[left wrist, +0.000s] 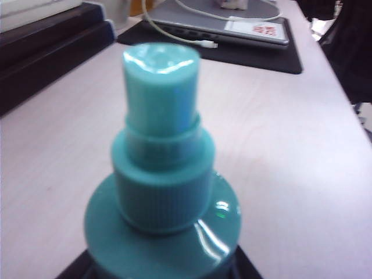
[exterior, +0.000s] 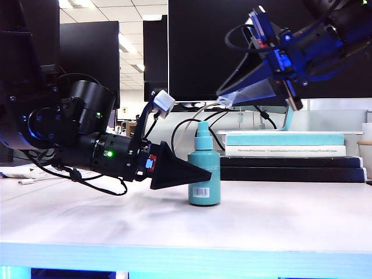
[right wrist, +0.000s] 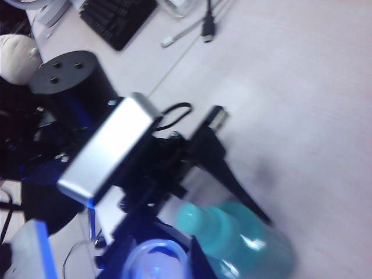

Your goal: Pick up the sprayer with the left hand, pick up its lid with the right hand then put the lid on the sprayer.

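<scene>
My left end effector sits low over the table, its black fingers level and set about the lower body of the sprayer; from the side I cannot tell whether they press it or merely flank it. The sprayer stands upright on the table, barcode label facing the exterior camera, nozzle bare. In the left wrist view the sprayer looms large left of centre. My right end effector hangs high above and slightly right of the sprayer, pinching the lid, a clear cap, at its tips. Stacked books lie behind.
</scene>
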{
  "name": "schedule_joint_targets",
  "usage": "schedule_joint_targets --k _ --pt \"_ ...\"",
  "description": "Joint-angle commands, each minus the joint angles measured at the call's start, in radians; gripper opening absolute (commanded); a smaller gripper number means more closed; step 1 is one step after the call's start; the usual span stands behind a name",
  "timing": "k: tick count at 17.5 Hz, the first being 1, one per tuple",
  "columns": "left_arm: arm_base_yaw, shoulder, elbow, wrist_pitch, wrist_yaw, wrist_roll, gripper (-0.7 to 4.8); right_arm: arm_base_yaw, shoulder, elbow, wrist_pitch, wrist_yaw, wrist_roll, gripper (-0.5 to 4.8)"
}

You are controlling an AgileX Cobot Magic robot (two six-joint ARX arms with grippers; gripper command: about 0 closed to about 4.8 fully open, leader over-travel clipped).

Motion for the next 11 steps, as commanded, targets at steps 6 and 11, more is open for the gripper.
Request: schedule_joint_targets --k 6,11 --pt "-0.058 0.029 0.008 -0.052 -0.006 0.081 2.47 0.03 -0.004 0.004 -0.02 0.036 -0.102 0.93" --pt "-0.058 0.029 0.014 -0.071 -0.012 0.094 2.47 0.031 -0.004 0.004 -0.117 0.093 -0.194 0.93"
